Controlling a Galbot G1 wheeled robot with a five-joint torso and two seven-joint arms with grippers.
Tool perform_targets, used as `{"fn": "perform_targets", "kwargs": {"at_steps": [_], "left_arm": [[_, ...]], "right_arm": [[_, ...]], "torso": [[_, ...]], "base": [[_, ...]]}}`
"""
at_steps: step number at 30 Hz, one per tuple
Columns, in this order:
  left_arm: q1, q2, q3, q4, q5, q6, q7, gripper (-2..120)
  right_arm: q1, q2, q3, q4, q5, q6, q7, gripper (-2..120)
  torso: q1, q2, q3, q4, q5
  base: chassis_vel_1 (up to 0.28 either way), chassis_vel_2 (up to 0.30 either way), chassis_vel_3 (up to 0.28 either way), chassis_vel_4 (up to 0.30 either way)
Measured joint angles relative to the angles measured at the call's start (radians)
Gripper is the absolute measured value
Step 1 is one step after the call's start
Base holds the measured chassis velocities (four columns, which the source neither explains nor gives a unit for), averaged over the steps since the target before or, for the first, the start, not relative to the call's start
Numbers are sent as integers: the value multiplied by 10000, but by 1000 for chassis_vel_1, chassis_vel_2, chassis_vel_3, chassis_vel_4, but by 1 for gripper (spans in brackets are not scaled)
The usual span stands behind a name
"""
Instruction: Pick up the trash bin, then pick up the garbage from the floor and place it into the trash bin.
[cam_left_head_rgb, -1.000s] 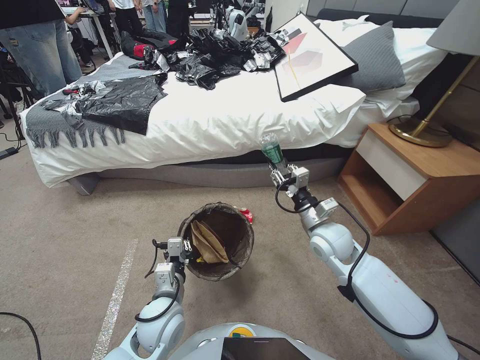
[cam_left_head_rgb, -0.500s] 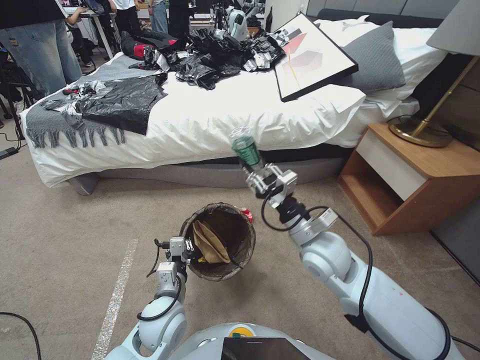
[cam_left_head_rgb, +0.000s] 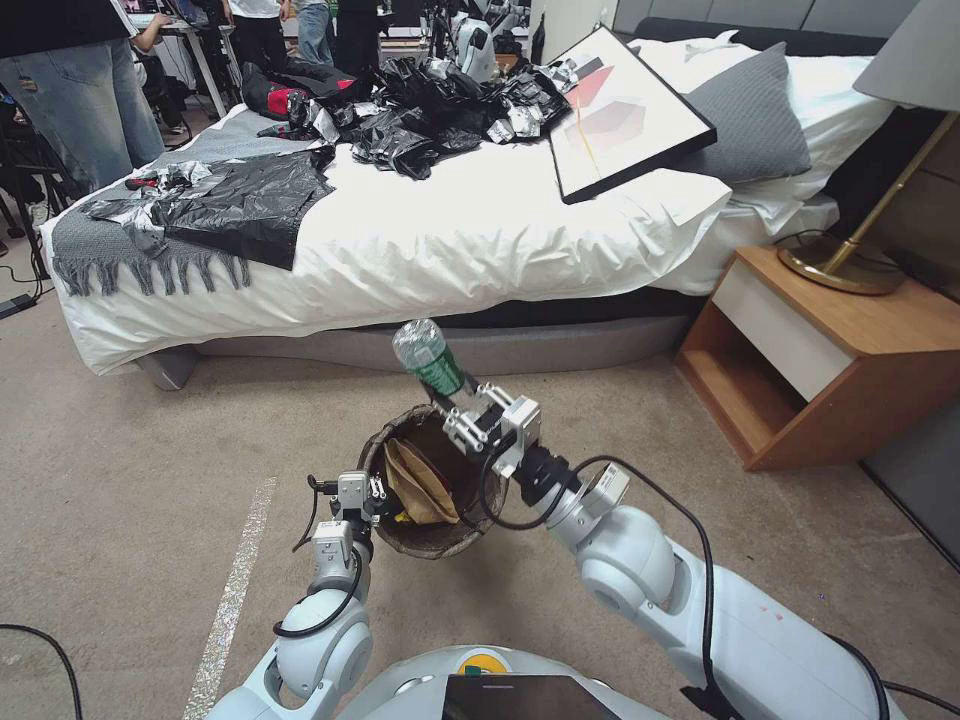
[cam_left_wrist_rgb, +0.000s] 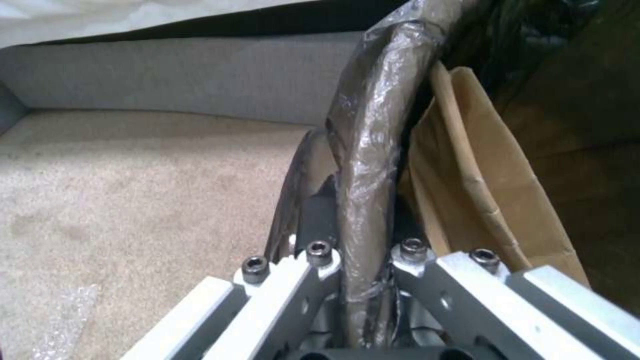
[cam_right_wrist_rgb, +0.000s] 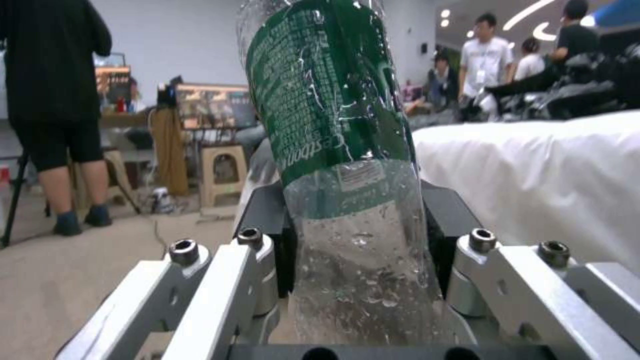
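The trash bin (cam_left_head_rgb: 400, 536), round with a dark liner over its rim, hangs just above the carpet in front of me. My left gripper (cam_left_head_rgb: 372, 497) is shut on its near-left rim (cam_left_wrist_rgb: 365, 150). A flat brown paper bag (cam_left_head_rgb: 418, 484) leans inside the bin (cam_left_wrist_rgb: 480, 190). My right gripper (cam_left_head_rgb: 456, 405) is shut on a clear green-labelled bottle (cam_left_head_rgb: 428, 357), which points up and away over the bin's far rim. In the right wrist view the bottle (cam_right_wrist_rgb: 333, 130) stands between the dark fingers (cam_right_wrist_rgb: 448, 225).
A white bed (cam_left_head_rgb: 420, 240) with crinkled black plastic sheets (cam_left_head_rgb: 250, 200) and a framed picture (cam_left_head_rgb: 620, 110) spans the view ahead. A wooden nightstand (cam_left_head_rgb: 830, 350) stands at the right with a lamp base (cam_left_head_rgb: 840, 265). A pale tape line (cam_left_head_rgb: 235, 590) crosses the carpet at the left.
My right arm has swung left and slightly up with the bottle, from beside the bed's edge to just above the bin's far rim. The left arm and bin stayed put.
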Motion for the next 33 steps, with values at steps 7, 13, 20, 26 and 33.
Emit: {"fn": "perform_targets", "kwargs": {"at_steps": [7, 13, 20, 26, 33], "left_arm": [[-18, 8, -20, 5, -26, 5, -13, 0], [13, -34, -30, 0, -8, -2, -19, 0], [48, -88, -31, -5, 24, -14, -20, 0], [32, -108, -25, -5, 30, -22, -19, 0], [13, -115, 2, -5, 29, -28, -17, 0]], "right_arm": [[-564, -387, -411, 34, -352, 54, -35, 32], [-1212, -463, -356, -476, -792, 354, -142, 32], [-1321, -376, -314, -773, -947, 427, -155, 32], [-1294, -274, -355, -1028, -1055, 427, -122, 32], [-1143, -143, -481, -1318, -1271, 365, 122, 41]], "torso": [[0, 0, 0, -3, 1], [0, 0, 0, -1, 2], [1, 0, 0, 0, 2], [1, 0, 0, -1, 1], [1, 0, 0, 0, 1]], "base": [[0, 0, 0, 0], [0, 0, 0, 0], [0, 0, 0, 0], [0, 0, 0, 0], [0, 0, 0, 0]]}}
